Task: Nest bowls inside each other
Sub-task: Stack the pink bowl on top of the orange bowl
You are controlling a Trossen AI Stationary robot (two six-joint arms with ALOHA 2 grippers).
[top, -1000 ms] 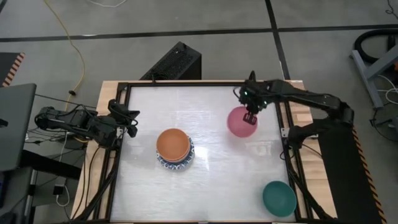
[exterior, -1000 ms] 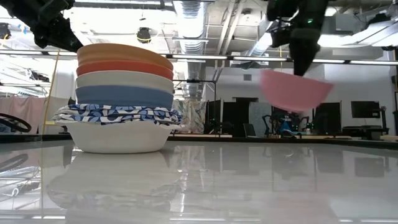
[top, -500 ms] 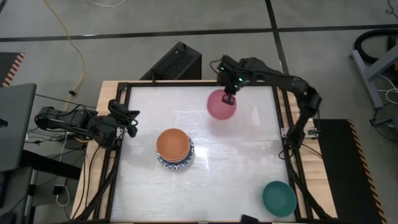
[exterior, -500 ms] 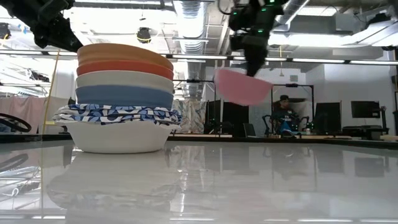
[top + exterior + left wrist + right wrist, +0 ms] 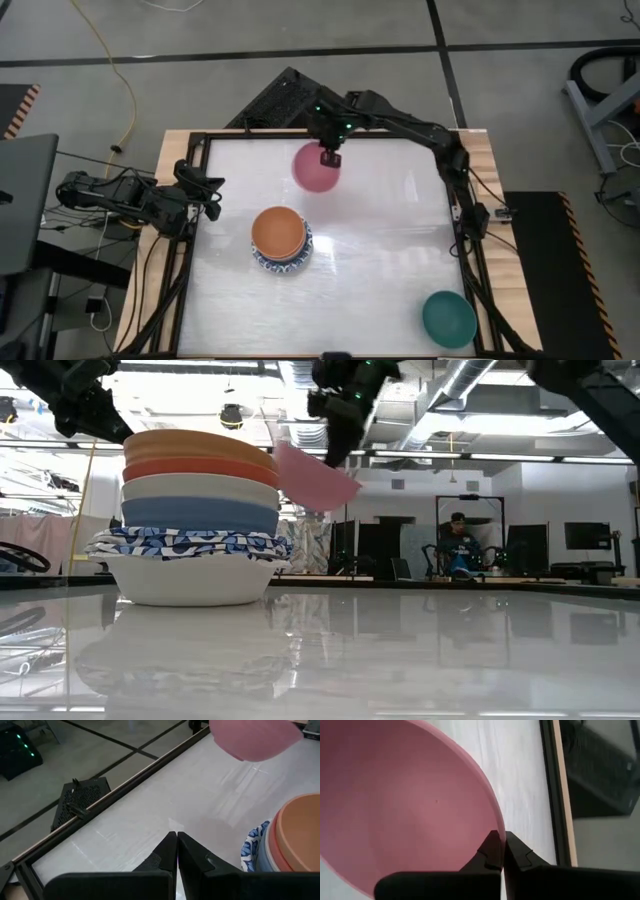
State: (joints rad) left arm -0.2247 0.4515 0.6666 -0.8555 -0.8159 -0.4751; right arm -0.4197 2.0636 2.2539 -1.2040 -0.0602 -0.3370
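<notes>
A stack of nested bowls (image 5: 281, 238) stands left of the table's middle, an orange bowl (image 5: 200, 447) on top, on a white bowl with a blue-patterned rim (image 5: 190, 570). A pink bowl (image 5: 316, 168) hangs in the air just beyond the stack, toward the far edge, with my right gripper (image 5: 330, 156) shut on it. A teal bowl (image 5: 448, 318) rests on the table at the near right corner. My left gripper (image 5: 177, 840) is shut and holds nothing, at the table's left edge. My right gripper pinches the pink bowl's rim (image 5: 496, 827), one finger inside the bowl and one outside. The fingers slant down onto the rim from the far right. The bowl hangs below them, tilted, clear of the table and of the stack (image 5: 315, 475).
A black frame (image 5: 330, 133) runs round the white table top. A dark box (image 5: 280, 100) stands on the floor past the far edge. A person (image 5: 457, 545) sits in the room behind. Open table lies between the stack and the teal bowl.
My right gripper has carried the pink bowl from the table's far right toward the left along the far edge, rising a little, to a place just beyond the stack. The bowl has tipped more steeply and stayed clear of the table.
</notes>
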